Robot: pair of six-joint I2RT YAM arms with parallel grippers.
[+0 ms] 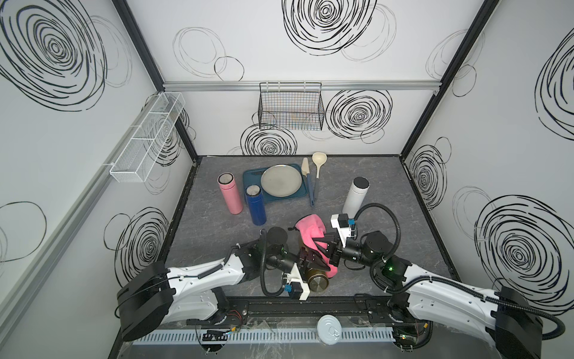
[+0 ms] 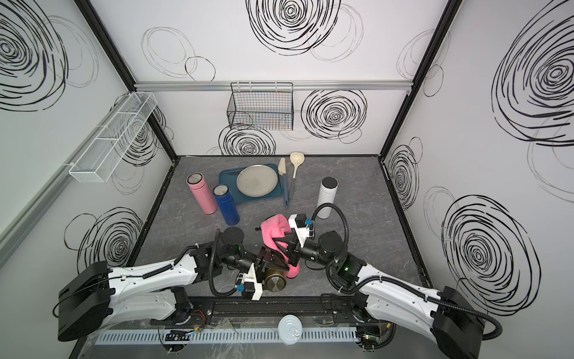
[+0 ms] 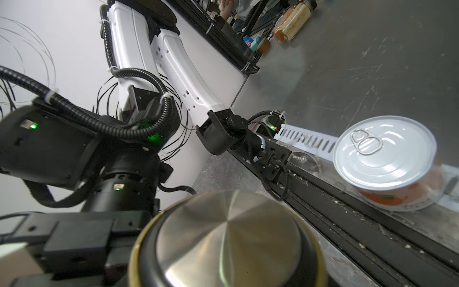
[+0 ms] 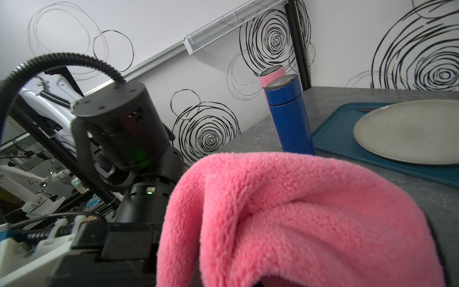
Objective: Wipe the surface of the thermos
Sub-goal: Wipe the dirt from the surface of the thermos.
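Left fingers (image 1: 315, 263) grip thermos (image 1: 316, 282) horiz., base frontward. Right fingers (image 1: 323, 241) pinch pink cloth (image 1: 309, 225) over its far end.

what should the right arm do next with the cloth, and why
Probably slide the right end effector, shut on the pink cloth, along the thermos toward its steel base: the left end effector grips it, and that end looks bare.
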